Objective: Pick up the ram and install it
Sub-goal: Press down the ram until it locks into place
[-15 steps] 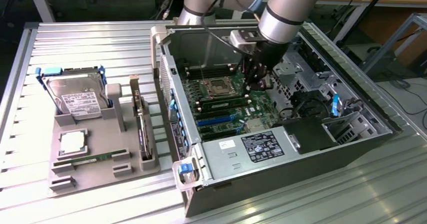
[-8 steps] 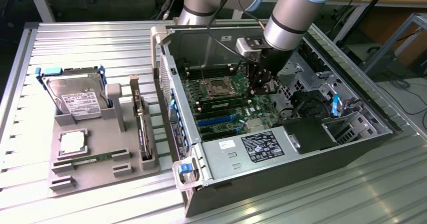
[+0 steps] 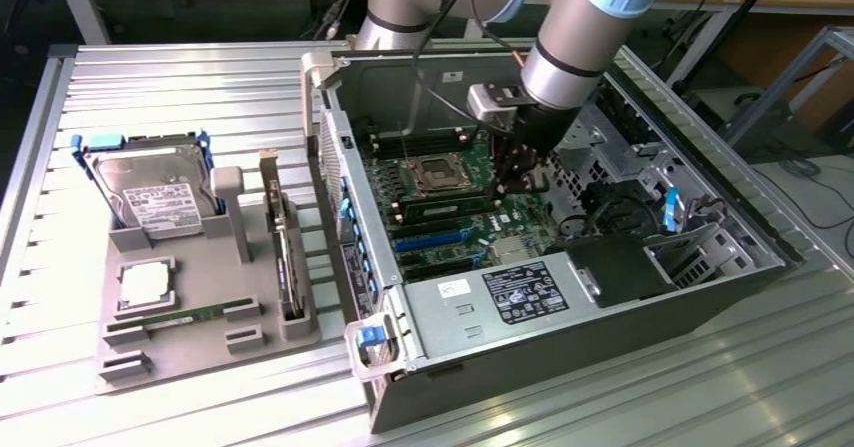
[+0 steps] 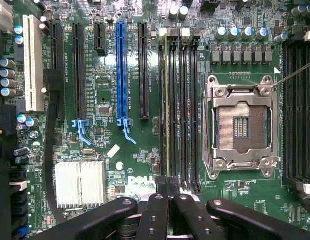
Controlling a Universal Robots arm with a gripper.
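Note:
One green ram stick point(image 4: 167, 110) stands edge-on in a black memory slot beside the empty processor socket point(image 4: 242, 127); in the exterior view this ram point(image 3: 447, 205) sits on the motherboard inside the open computer case point(image 3: 561, 297). My gripper point(image 4: 168, 184) hovers over one end of that slot, its two fingertips pressed together with nothing visibly between them. Seen from outside, the gripper point(image 3: 518, 182) reaches down into the case just above the board. The second, matching ram stick point(image 3: 180, 317) lies in its holder on the grey tray point(image 3: 254, 342) at the exterior view's left.
The tray also carries a hard drive point(image 3: 154, 192), a square silver processor point(image 3: 144, 282) and a dark expansion card point(image 3: 280, 257) standing on edge. Case walls, the drive cage point(image 3: 681, 217) and cables crowd the gripper. Black and blue card slots point(image 4: 121, 70) run beside the memory slots.

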